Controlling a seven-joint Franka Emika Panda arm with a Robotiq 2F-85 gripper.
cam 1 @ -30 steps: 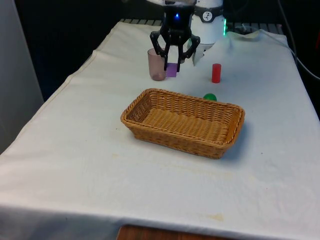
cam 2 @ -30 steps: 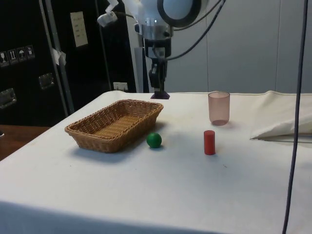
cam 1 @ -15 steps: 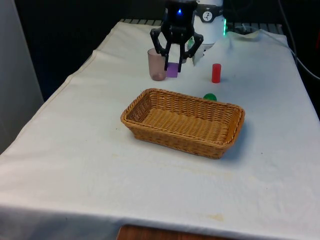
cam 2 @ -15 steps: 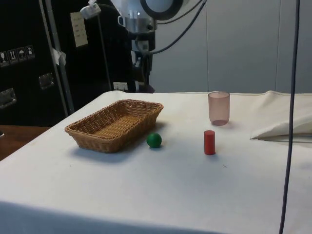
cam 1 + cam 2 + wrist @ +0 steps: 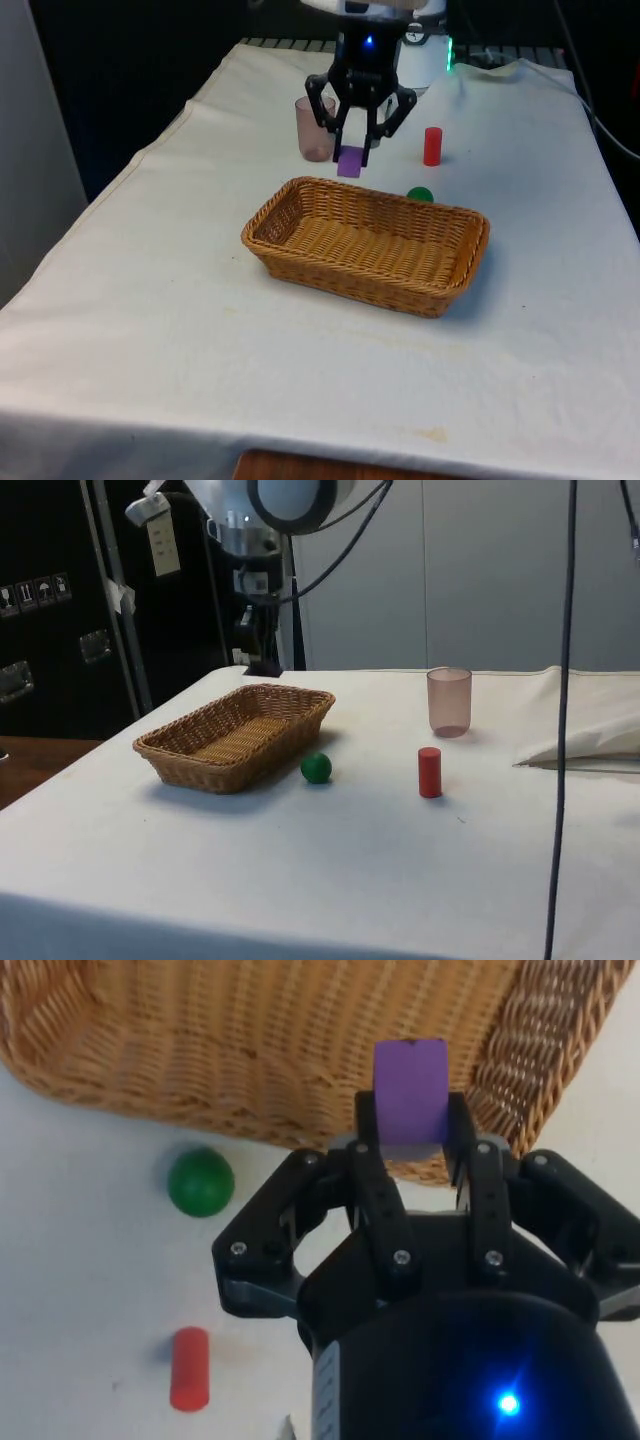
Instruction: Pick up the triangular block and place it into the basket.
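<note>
**One block carried, basket not yet reached**

One purple triangular block [image 5: 351,161] hangs clenched in the gripper [image 5: 356,150] in the front view, lifted off the cloth and poised just behind the far rim of the wicker basket [image 5: 455,275]. A pink cup [image 5: 312,130], a red cylinder [image 5: 432,146] and a green ball [image 5: 421,194] stand on the table beyond the basket.

In the side view the gripper [image 5: 262,663] hangs at the basket's [image 5: 180,758] far end, above rim height.

In the wrist view the fingers [image 5: 378,1192] pinch the block [image 5: 410,1090] from both sides, with the basket's weave [image 5: 250,1050] below its tip.

I judge this the carry step. The next move calls for travel further over the basket's middle, a short descent, then letting go.
</note>
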